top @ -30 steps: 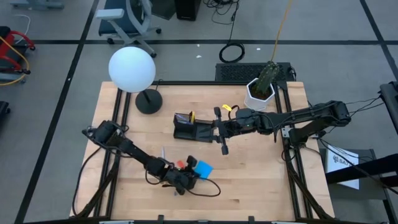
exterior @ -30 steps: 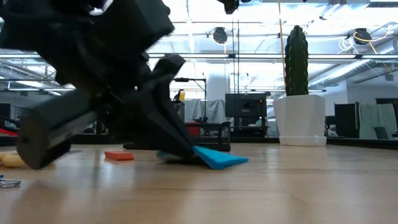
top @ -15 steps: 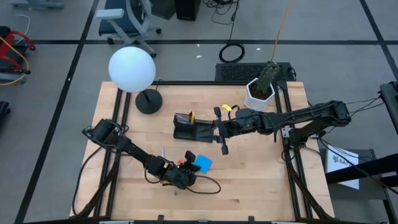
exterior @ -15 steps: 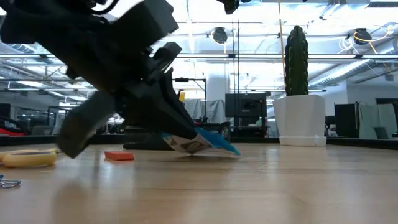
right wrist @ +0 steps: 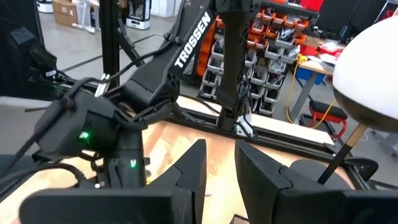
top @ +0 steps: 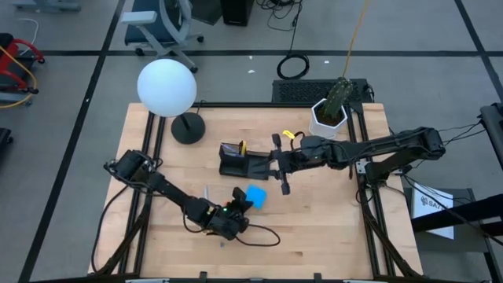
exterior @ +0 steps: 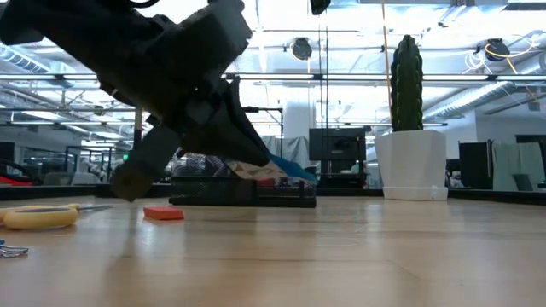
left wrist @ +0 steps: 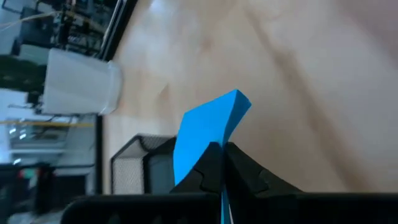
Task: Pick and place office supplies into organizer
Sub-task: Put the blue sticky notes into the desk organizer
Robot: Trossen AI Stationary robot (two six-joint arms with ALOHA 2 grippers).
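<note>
My left gripper [top: 238,203] is shut on the blue square pad [top: 255,193] above the table's near middle; both also show in the left wrist view, the gripper [left wrist: 221,163] and the pad [left wrist: 202,134]. The black organizer [top: 242,162] stands farther back, with a yellow pen [top: 242,146] in its cup section. My right gripper [top: 279,165] hovers open and empty just right of the organizer. A red eraser-like piece [exterior: 164,213] and a yellow scissors handle [exterior: 38,217] lie flat on the table. My left gripper pinches the blue pad by its near edge [left wrist: 198,157] between its two fingers. The fingers slant down toward the table's far right. The pad sticks out past the fingertips, tilted, and is lifted clear of the table [exterior: 273,167].
A lamp with a white globe [top: 167,86] and a round black base [top: 187,127] stands at the far left. A white pot with a cactus [top: 328,116] stands at the far right. A black cable [top: 263,236] lies near the front edge.
My left gripper has risen and gone toward the organizer with the blue pad. The pad's corner was on the table a second ago; now the pad is lifted clear and tilted.
</note>
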